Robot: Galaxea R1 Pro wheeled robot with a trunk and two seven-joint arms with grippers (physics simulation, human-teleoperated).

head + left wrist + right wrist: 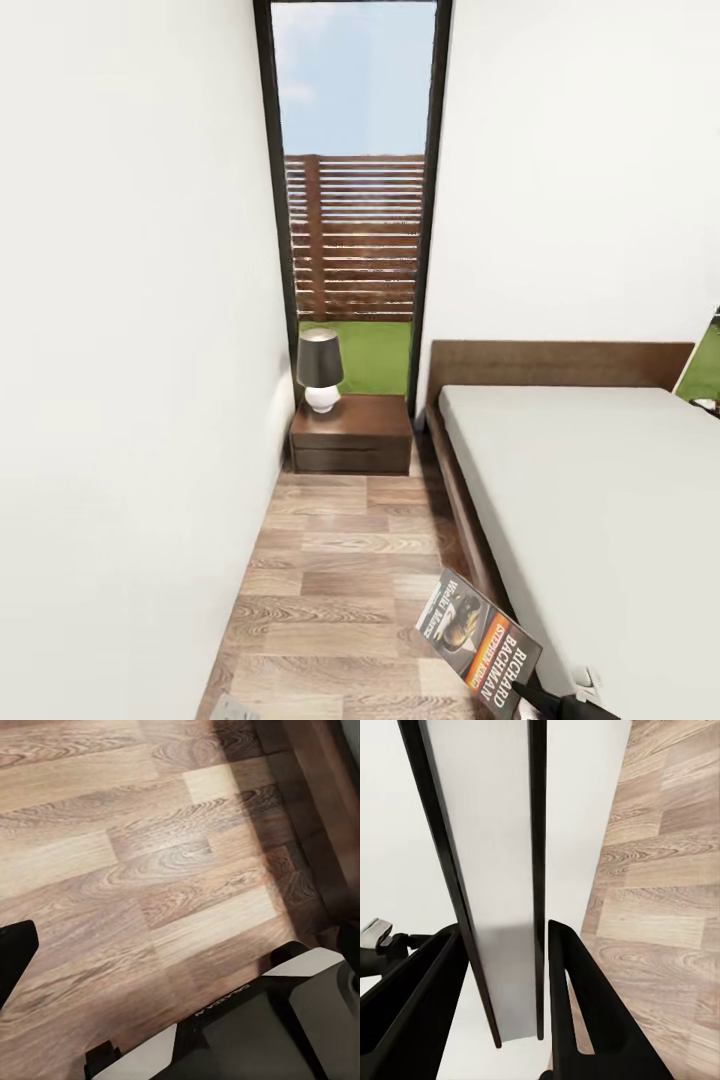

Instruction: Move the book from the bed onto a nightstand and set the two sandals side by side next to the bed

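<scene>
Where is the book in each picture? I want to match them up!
Head view: the book is near the bottom edge, tilted, above the floor and beside the bed.
Right wrist view: the book is seen edge-on up the middle, clamped in the right gripper.
Left wrist view: the floor and the dark wooden side of the bed.
Shared landmark: the wood-plank floor.
</scene>
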